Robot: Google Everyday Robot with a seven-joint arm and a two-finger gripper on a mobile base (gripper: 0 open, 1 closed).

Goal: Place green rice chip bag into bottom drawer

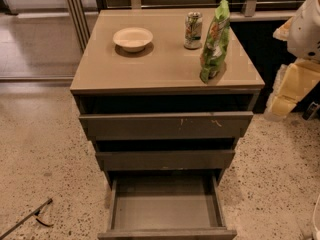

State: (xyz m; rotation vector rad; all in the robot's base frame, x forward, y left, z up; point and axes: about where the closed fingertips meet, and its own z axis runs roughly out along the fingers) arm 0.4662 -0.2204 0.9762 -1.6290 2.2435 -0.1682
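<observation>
The green rice chip bag point(215, 40) stands upright on the right side of the cabinet top point(165, 66), near the front edge. The bottom drawer point(165, 209) is pulled open and its grey inside shows nothing in it. My gripper point(289, 91) is at the right edge of the view, beside the cabinet and higher than its top, apart from the bag. It holds nothing that I can see.
A green-and-white drink can point(193, 30) stands just left of the bag. A pale bowl point(132, 38) sits on the left of the top. The two upper drawers point(165, 126) are slightly open. A thin dark rod point(25, 219) lies on the speckled floor at the left.
</observation>
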